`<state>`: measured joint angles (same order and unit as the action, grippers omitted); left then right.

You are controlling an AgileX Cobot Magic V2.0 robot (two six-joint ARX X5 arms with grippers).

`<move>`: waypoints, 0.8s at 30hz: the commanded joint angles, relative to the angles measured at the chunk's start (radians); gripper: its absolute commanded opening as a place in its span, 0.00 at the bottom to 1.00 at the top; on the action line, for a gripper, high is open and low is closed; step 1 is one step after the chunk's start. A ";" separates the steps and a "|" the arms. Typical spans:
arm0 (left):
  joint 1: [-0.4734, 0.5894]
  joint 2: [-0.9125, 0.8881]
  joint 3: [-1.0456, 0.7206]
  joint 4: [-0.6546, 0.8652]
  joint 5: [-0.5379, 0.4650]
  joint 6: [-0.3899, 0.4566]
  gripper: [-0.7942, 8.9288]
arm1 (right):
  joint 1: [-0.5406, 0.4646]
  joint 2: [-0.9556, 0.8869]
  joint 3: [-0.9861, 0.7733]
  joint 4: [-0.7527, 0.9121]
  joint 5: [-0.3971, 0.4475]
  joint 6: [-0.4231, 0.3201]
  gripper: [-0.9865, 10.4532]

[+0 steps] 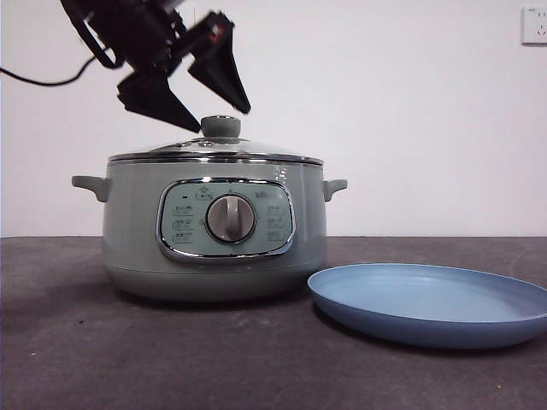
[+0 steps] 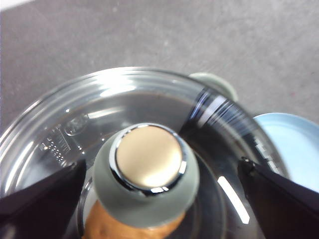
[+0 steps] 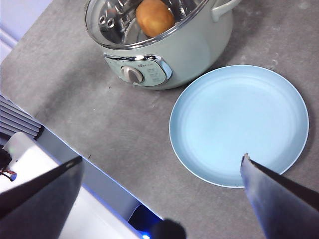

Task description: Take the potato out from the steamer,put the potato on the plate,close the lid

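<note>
So far nothing is done: below the spread left pincer (image 1: 215, 120), the lid (image 1: 218, 150) covers the potato (image 3: 155, 17); plate (image 1: 427, 303) bare.

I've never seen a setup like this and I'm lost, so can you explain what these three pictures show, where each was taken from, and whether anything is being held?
This is a two-armed robot at a dark table. One picture looks level across the table; the other two come from cameras on each arm's wrist.

On the table stand a pale green steamer with its glass lid on, and beside it an empty blue plate. Through the lid you can see a potato inside.

The left hand hovers open just over the lid's knob, one jaw on each side, not gripping it yet. The right hand waits open, high above the plate. Nothing is held.
</note>
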<state>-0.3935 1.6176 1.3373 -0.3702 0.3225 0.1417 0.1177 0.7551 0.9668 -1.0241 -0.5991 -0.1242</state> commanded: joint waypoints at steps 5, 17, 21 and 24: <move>-0.020 0.021 0.005 0.023 -0.033 0.021 0.52 | 0.002 0.002 0.003 0.006 0.003 0.000 0.66; -0.021 0.023 0.005 0.033 -0.034 0.020 0.09 | 0.002 0.002 0.003 0.006 0.002 0.000 0.66; -0.021 0.023 0.005 0.045 -0.034 0.018 0.07 | 0.002 0.002 0.003 0.006 0.002 0.000 0.66; -0.019 0.016 0.005 0.047 -0.033 0.015 0.07 | 0.002 0.002 0.003 0.007 0.002 0.000 0.66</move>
<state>-0.4095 1.6344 1.3373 -0.3374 0.2722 0.1570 0.1177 0.7574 0.9668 -1.0237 -0.5991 -0.1242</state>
